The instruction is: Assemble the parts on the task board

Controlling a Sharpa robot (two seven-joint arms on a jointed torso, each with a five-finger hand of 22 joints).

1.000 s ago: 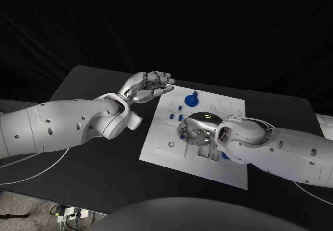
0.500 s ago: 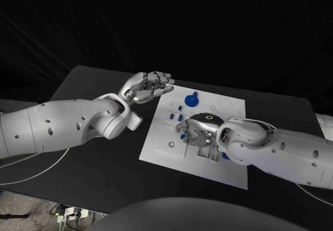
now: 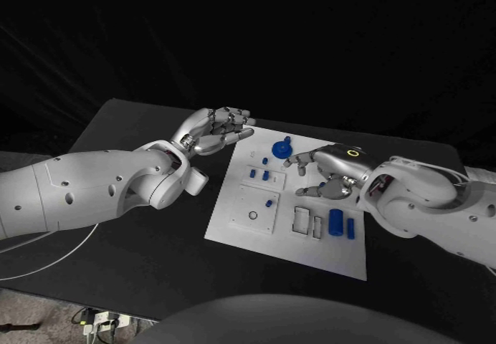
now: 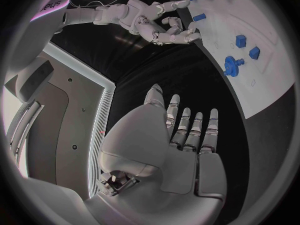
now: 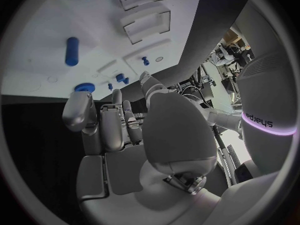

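While the white task board (image 3: 289,247) lies flat in the middle of the black worktop (image 3: 124,244), both hands hang above its far part and hold nothing. The right hand (image 3: 329,168) hovers over the board's far right area, its fingers (image 3: 307,190) spread apart and pointing left across the plate. The left hand (image 3: 217,129) sits just off the board's far left corner, over bare worktop, with its fingers (image 3: 240,115) loosely curled and apart, closed on nothing; the left wrist view shows them extended side by side. On the board, a blue gear-shaped part (image 3: 282,148) stands near the far edge, between the two hands. Two small blue blocks (image 3: 259,173) sit a little nearer, and another small blue piece (image 3: 269,203) rests in a square recess at the board's left. To the right of the rectangular slots (image 3: 308,221), a blue cylinder (image 3: 335,223) and a slimmer blue peg (image 3: 351,228) lie side by side, lengthwise from far to near. A small dark ring (image 3: 251,216) marks the near left recess.
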